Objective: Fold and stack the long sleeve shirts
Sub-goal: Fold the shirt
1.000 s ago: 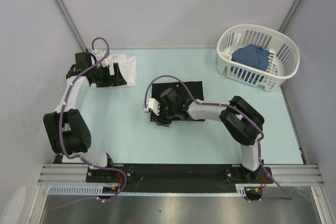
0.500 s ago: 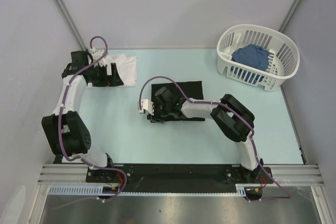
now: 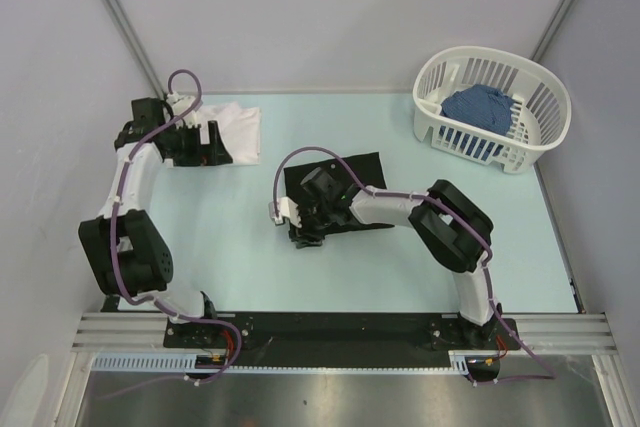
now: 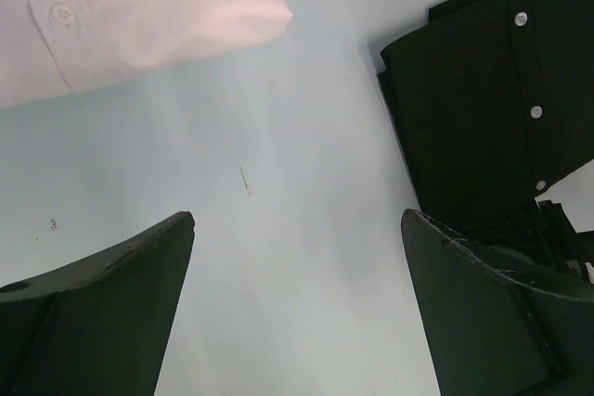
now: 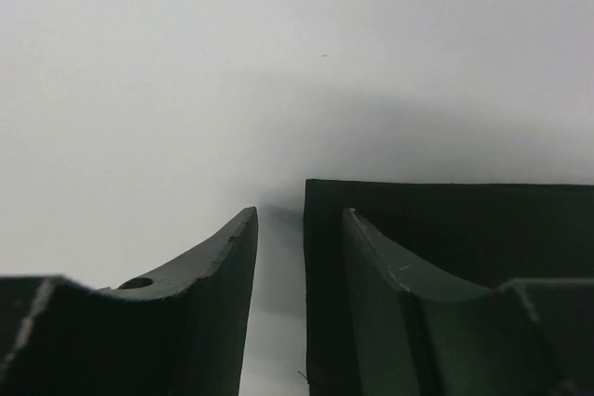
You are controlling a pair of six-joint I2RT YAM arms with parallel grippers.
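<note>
The black long sleeve shirt [image 3: 362, 171] lies folded at the table's middle; its white buttons show in the left wrist view [image 4: 483, 90]. My right gripper [image 3: 305, 227] is low at its near-left edge. In the right wrist view the jaws [image 5: 299, 212] stand partly open astride that edge [image 5: 320, 275]: one finger over bare table, the other over the cloth, nothing pinched. The white long sleeve shirt [image 3: 240, 123] lies folded at the back left [image 4: 139, 16]. My left gripper [image 3: 222, 147] hovers at its near edge, wide open [image 4: 297, 220] over bare table.
A white slatted basket [image 3: 545, 107] at the back right holds a blue cloth [image 3: 480, 107]. Grey walls close in the back and both sides. The right arm's links [image 3: 450, 227] stretch over the table's right half.
My right gripper slid left along the black shirt's edge, then came back right and nearer; its jaws narrowed and widened again. The left arm barely shifted.
</note>
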